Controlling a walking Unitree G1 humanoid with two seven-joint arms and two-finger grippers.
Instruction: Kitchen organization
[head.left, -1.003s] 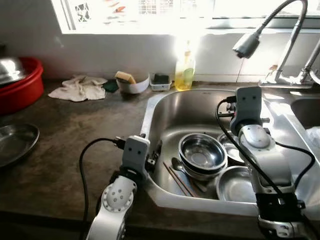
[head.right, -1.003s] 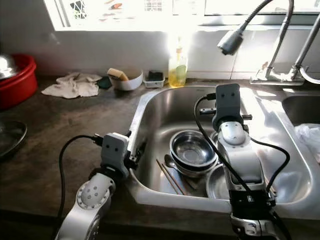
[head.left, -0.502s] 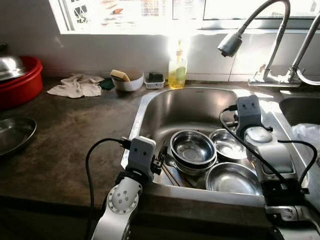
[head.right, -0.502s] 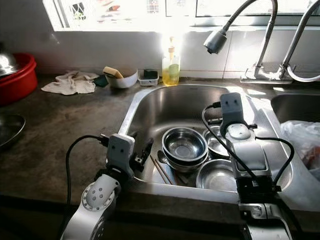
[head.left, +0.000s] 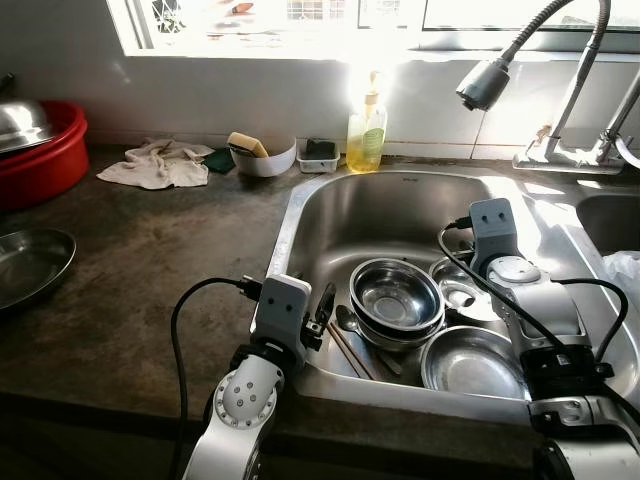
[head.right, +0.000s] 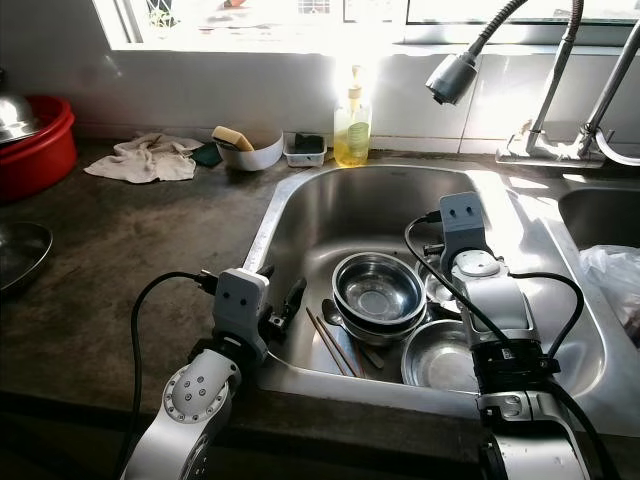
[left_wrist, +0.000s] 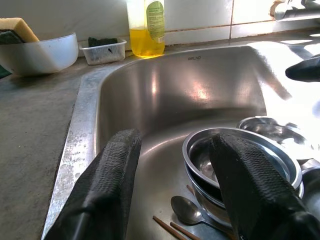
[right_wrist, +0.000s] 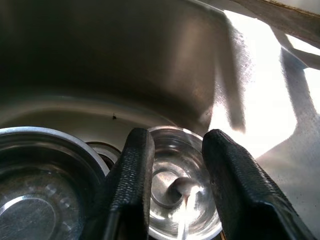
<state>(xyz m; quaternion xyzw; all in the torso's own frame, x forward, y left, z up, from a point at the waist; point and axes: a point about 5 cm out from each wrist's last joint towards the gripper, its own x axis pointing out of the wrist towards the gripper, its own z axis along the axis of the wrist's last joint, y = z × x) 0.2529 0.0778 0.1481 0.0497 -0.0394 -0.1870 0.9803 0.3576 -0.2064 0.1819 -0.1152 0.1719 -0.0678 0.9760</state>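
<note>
A steel sink (head.left: 400, 205) holds two stacked steel bowls (head.left: 397, 300), a small steel bowl (head.left: 462, 292) to their right and a shallow steel dish (head.left: 475, 362) in front. A spoon (head.left: 350, 322) and chopsticks (head.left: 348, 350) lie left of the stack. My left gripper (left_wrist: 175, 142) hangs open over the sink's front left rim, pointing toward the back of the sink. My right gripper (right_wrist: 178, 137) is open just above the small bowl (right_wrist: 175, 170), with nothing between its fingers (right_wrist: 135, 170).
Behind the sink stand a yellow soap bottle (head.left: 366, 135), a white bowl with a sponge (head.left: 262, 158) and a small tray (head.left: 321, 158). A cloth (head.left: 160, 165), a red basin (head.left: 40, 150) and a steel plate (head.left: 30, 265) sit on the left counter. The faucet head (head.left: 482, 85) overhangs the sink.
The whole view has swayed with the camera. My right arm has come lower into the sink, toward the small bowl. The left gripper stays at the front left rim.
</note>
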